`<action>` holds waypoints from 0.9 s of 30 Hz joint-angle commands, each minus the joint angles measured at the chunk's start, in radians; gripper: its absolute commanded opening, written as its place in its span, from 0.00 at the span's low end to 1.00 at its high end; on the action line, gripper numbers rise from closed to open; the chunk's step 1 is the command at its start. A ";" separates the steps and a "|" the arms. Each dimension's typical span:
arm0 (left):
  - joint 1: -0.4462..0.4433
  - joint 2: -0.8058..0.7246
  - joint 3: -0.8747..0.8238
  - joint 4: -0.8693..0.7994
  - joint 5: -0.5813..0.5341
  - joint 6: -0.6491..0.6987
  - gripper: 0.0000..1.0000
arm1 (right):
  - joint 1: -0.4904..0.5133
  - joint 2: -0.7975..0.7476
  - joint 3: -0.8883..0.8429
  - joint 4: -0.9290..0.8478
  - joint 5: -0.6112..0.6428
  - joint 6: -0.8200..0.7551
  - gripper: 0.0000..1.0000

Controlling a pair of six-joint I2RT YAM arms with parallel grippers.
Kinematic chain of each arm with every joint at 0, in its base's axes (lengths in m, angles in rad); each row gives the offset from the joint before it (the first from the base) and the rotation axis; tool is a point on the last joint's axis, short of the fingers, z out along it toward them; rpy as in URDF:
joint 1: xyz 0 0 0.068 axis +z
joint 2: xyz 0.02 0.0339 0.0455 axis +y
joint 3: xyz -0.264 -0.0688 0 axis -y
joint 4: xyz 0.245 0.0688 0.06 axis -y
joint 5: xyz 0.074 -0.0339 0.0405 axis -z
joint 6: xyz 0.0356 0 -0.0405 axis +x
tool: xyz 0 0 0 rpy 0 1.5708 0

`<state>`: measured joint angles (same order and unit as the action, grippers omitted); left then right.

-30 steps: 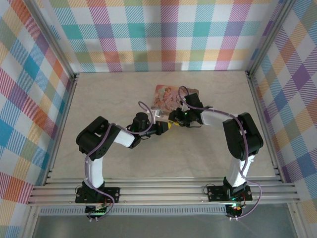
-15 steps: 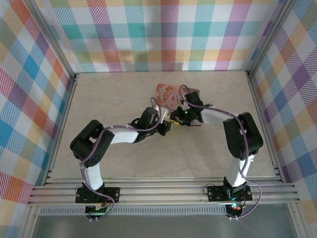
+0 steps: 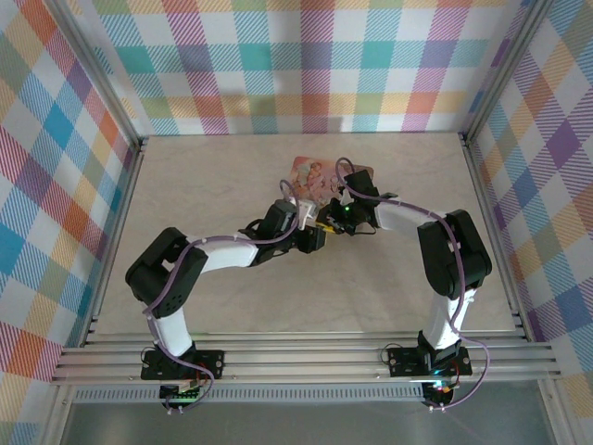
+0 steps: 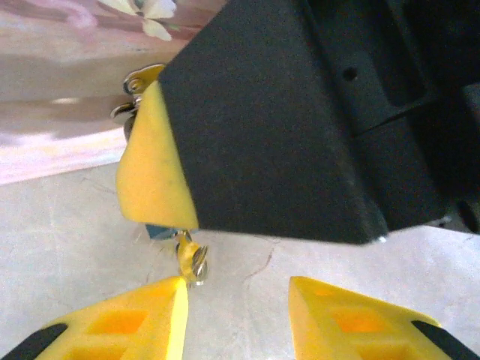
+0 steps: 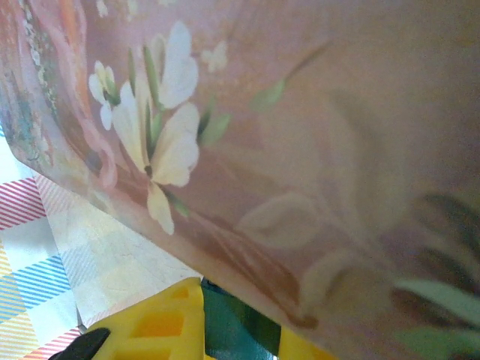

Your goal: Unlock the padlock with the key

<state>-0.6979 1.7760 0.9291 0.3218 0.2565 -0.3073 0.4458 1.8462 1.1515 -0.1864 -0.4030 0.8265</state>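
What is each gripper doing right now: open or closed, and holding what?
Left gripper: open, holding nothing; the key is close to one of its fingertips.
Right gripper: closed on the teal padlock.

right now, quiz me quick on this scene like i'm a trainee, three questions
1. True or false: the left claw is shut on the key.
2. What sits between the fingers of the right claw? A) a screwdriver B) the padlock C) nothing
3. In the top view, what lies just beyond both claws?

Key
1. False. Its fingers stand wide apart, and the key hangs beside one fingertip, not between them.
2. B. The teal body shows between the yellow fingers.
3. The pink box with the flower picture.
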 commanded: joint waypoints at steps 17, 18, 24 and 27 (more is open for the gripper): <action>0.104 0.083 -0.233 0.734 0.105 -0.779 0.33 | 0.011 0.036 -0.006 -0.056 -0.058 0.169 0.00; 0.104 0.101 -0.231 0.771 0.106 -0.792 0.33 | 0.011 0.037 -0.004 -0.056 -0.059 0.169 0.00; 0.104 0.105 -0.210 0.720 0.088 -0.753 0.30 | 0.011 0.039 -0.004 -0.057 -0.063 0.172 0.00; 0.103 0.111 -0.197 0.704 0.099 -0.747 0.29 | 0.010 0.040 -0.004 -0.059 -0.062 0.172 0.00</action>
<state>-0.5945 1.8942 0.7055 0.9798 0.3336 -1.0485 0.4515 1.8469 1.1542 -0.1635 -0.3855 0.9020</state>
